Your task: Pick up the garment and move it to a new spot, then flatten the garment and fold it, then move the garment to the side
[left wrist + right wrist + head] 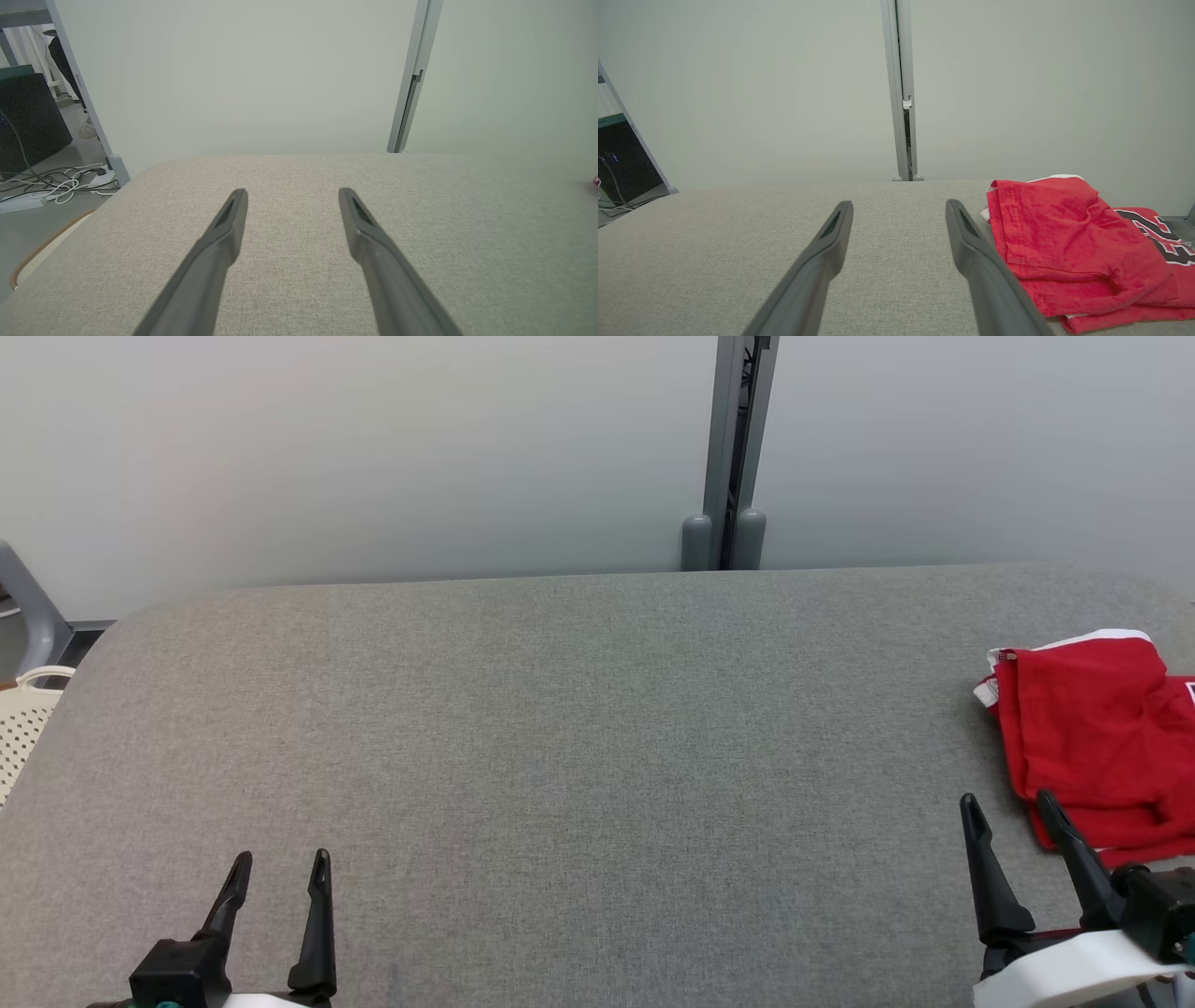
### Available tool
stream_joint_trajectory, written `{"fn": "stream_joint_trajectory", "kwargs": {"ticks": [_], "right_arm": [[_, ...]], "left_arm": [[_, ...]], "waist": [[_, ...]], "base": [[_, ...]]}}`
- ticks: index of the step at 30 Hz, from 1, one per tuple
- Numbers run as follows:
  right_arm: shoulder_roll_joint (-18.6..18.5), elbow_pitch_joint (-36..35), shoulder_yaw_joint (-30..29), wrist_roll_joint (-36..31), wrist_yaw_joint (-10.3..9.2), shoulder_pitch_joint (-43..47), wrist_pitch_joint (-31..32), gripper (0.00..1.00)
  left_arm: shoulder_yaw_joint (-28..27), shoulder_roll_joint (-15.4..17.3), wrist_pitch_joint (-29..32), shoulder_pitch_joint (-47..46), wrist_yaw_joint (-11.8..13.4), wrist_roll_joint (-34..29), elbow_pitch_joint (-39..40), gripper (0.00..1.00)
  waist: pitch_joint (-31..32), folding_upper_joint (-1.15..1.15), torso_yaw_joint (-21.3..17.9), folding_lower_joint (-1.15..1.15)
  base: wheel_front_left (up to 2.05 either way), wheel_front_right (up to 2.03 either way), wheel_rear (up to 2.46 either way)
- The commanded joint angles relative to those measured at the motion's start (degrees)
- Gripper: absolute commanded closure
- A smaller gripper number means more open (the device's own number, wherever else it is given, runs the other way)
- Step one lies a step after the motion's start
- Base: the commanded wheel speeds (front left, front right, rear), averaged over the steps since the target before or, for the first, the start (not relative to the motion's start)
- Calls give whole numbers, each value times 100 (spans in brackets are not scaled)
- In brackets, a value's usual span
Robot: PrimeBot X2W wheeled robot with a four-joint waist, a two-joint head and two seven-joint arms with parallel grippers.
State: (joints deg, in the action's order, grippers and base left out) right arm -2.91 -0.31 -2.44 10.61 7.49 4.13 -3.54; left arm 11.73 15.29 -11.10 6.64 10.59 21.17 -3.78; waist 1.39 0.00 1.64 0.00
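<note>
1. My left gripper (283,856) is held well above the near left of the grey surface (560,728). Its fingers are spread with nothing between them, and its wrist view shows plain covering under the gap.
2. My right gripper (1006,798) sits at the near right, likewise spread and empty. Its right finger runs just beside the garment's near edge. It does not touch the cloth.
3. The red garment (1092,737) lies at the far right of the surface, partly cut off by the head view's edge. It rests as a compact layered stack. White trim shows along its far edge, and the right wrist view shows a black-and-white print on its right part.
4. I judge from the layered shape and edge position that the fold and the move aside are done. That would explain why both grippers are parked at the near edge.
5. The top layer looks rumpled, so the folds may be loose. For any touch-up I would use the right gripper, since the left is well apart from the garment.
</note>
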Motion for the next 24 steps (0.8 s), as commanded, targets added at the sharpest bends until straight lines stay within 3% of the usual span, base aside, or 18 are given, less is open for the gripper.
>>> {"fn": "stream_joint_trajectory", "kwargs": {"ticks": [1, 10, 11, 15, 24], "right_arm": [[-11, -23, -8, 41, 1, 60, 25, 0], [-11, -40, -7, 86, 1, 78, 48, 0], [3, 3, 4, 49, 0, 17, 46, 100], [63, 193, 26, 142, 0, 85, 56, 100], [42, 324, -8, 1049, 0, -43, 151, 100]], "left_arm": [[-2, 38, 17, -68, -9, 17, 11, 0], [27, 53, 4, -103, 5, 61, -37, 0], [30, 9, 27, -2, -3, 33, -48, 100], [65, -116, 64, 81, -20, 117, -208, 100], [-122, -219, 232, -70, -210, 915, -284, 100]], "waist": [[-2, 0, 7, 0], [-10, 0, 27, 0], [-10, 0, 27, 0], [-11, 0, 26, 0], [-21, 0, 14, 0]], "base": [[0, 0, 0], [0, 0, 0], [0, 0, 0], [0, 0, 0], [0, 0, 0]]}}
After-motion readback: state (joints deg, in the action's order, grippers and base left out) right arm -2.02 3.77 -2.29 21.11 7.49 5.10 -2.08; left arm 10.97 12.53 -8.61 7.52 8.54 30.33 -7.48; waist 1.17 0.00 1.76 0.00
